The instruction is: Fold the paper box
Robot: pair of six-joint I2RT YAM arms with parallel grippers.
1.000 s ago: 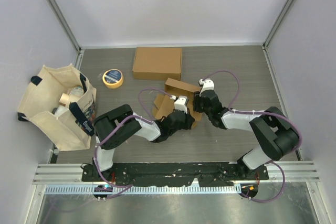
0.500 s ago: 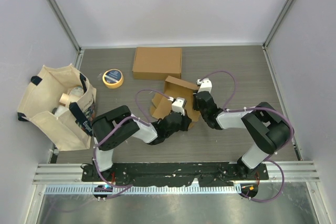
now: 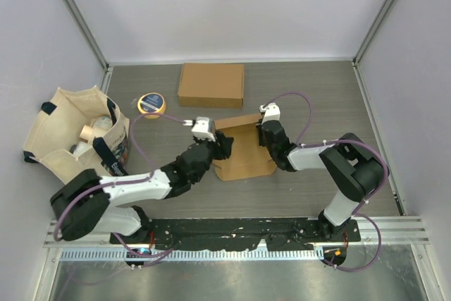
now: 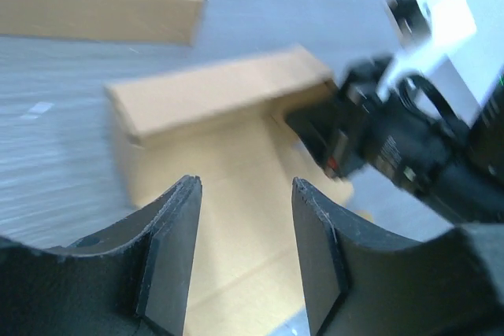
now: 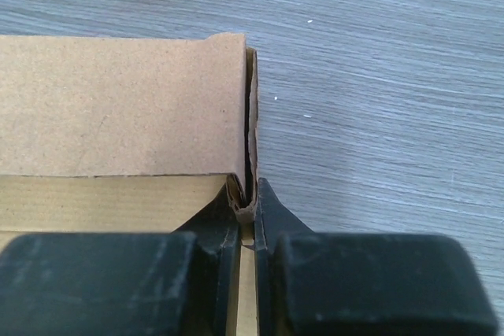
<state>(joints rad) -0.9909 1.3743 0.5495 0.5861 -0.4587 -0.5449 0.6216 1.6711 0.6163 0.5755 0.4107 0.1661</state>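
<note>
Right gripper (image 5: 246, 194) is pressed together on a thin edge of card, pinching the right-hand corner of the paper box (image 3: 243, 153) where a side wall meets the raised panel. Left gripper (image 4: 246, 186) is spread with nothing between its fingers, aimed at the box from the opposite side, just beside its left end. The box sits on the table (image 3: 317, 96) between the two arms, and its raised panel runs crosswise from one gripper to the other, so the free left end lies straight ahead of the left arm, which looks best placed to take it. Farther back, well apart, lie a closed brown box (image 3: 211, 84) and a tape roll (image 3: 150, 103).
</note>
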